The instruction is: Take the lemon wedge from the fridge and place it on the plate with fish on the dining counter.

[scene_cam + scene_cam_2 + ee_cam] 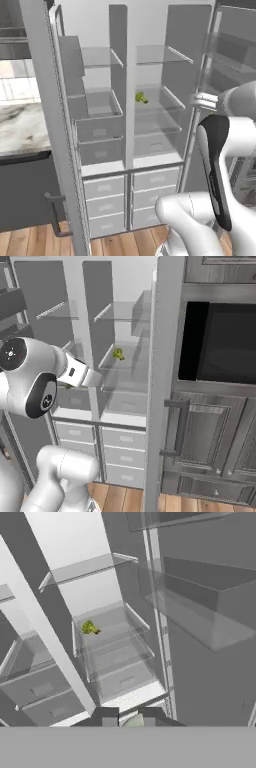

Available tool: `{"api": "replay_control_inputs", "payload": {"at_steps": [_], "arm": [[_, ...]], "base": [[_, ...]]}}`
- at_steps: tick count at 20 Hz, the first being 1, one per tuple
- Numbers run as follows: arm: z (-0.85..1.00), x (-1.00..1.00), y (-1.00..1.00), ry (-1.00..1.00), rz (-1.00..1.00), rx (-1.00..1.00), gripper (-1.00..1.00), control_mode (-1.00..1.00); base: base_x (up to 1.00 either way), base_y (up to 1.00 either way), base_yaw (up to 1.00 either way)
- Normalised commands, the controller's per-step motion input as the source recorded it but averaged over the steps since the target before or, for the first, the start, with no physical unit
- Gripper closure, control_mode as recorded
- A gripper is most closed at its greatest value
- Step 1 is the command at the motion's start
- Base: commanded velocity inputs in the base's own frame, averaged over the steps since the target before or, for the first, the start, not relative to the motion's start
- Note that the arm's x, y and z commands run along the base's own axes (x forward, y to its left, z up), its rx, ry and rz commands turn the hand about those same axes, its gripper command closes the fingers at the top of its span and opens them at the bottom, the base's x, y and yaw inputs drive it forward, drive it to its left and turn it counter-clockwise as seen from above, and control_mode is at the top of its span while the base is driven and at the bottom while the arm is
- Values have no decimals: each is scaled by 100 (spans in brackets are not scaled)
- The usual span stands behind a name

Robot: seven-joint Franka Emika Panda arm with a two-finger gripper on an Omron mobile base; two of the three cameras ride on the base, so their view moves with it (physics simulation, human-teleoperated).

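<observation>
Hand view has my end effector closed and empty, well short of the tiny yellow-green lemon wedge on the fridge's glass shelf; I'd open first, then ease in level.

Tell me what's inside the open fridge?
The fridge holds glass shelves, grey drawers and one tiny yellow-green thing, the lemon wedge, on a shelf. The drawers are shut, so their insides stay hidden.

A home kitchen: an open fridge, a built-in oven, panelled cabinets and a wood floor.
</observation>
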Motion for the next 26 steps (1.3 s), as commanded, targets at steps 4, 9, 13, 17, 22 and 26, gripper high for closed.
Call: {"api": "replay_control_inputs", "payload": {"at_steps": [4, 9, 13, 17, 22, 26], "arm": [[0, 0, 0, 0, 0, 0, 100, 100], [0, 0, 0, 0, 0, 0, 100, 100], [0, 0, 0, 0, 0, 0, 100, 100], [0, 0, 0, 0, 0, 0, 100, 100], [0, 0, 0, 0, 0, 0, 100, 100], [0, 0, 0, 0, 0, 0, 100, 100]], "base": [[-88, -1, 69], [-46, 0, 87], [-39, 0, 88], [-40, 0, 87], [-41, 0, 85], [-40, 0, 85]]}}
